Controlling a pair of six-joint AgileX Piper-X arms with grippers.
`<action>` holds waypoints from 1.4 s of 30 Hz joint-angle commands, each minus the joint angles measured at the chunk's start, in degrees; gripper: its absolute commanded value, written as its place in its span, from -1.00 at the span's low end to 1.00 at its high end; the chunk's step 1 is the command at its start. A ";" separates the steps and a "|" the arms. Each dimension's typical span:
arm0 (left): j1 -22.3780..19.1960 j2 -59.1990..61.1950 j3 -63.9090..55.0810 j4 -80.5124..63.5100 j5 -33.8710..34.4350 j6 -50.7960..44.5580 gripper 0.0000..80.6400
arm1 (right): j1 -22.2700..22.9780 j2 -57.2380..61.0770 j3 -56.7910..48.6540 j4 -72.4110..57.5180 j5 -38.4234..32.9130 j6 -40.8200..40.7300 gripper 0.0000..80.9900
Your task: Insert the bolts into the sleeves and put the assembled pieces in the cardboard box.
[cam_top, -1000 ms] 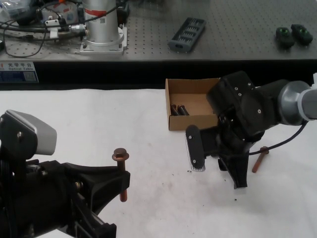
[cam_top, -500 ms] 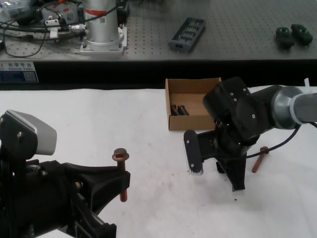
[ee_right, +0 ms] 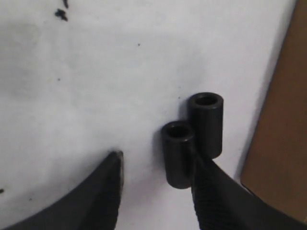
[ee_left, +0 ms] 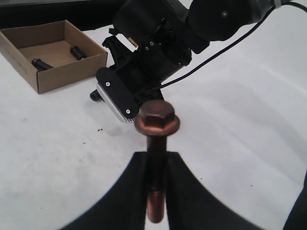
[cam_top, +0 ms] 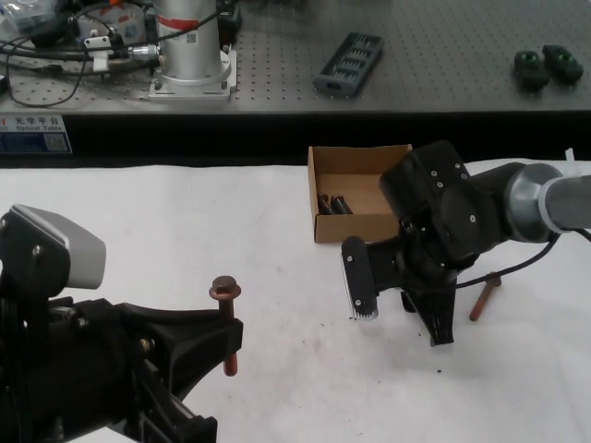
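Note:
My left gripper (cam_top: 227, 340) (ee_left: 156, 167) is shut on a copper bolt (cam_top: 225, 297) (ee_left: 157, 120), held upright with its head on top, at the near left of the white bench. To the right, my right gripper (cam_top: 404, 327) (ee_right: 154, 160) hangs open just in front of the cardboard box (cam_top: 325, 166) (ee_left: 72, 72). Two black sleeves (ee_right: 178, 154) (ee_right: 207, 123) lie side by side on the cloth. The nearer sleeve lies between the right gripper's fingers, against one finger (ee_right: 225, 201). Dark assembled pieces (cam_top: 334, 205) (ee_left: 41, 63) lie in the box.
A second copper bolt (cam_top: 485, 295) lies on the cloth to the right of the right gripper, by a black cable. The box's brown wall (ee_right: 283, 120) stands close beside the sleeves. A raised metal breadboard with gear (cam_top: 189, 55) runs along the back.
The right gripper has shifted a little to the left and back toward the box, turning slightly. The left arm with its bolt has not moved.

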State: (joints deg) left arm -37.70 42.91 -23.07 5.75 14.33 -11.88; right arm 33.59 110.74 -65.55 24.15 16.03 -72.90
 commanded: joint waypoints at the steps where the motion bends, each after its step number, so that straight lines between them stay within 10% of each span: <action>1: -0.25 -0.46 -0.18 -0.75 0.59 0.65 -0.98 | -0.47 1.19 -0.09 2.22 0.21 -0.41 -0.12; 13: -0.25 -0.46 -0.18 -0.75 0.59 0.65 -0.98 | 2.65 1.06 -0.09 11.32 5.34 5.07 -0.98; 28: -0.25 -0.46 -0.18 -0.75 0.59 0.65 -0.98 | 6.76 -3.21 -0.09 14.08 -2.93 9.23 -0.87; 42: -0.25 -0.46 -0.18 -0.75 0.59 0.65 -0.98 | -2.61 -3.21 -3.66 19.20 -9.69 16.20 -0.87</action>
State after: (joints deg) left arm -37.70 42.91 -23.07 5.75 14.73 -11.88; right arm 31.12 108.54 -68.69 42.44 7.43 -57.16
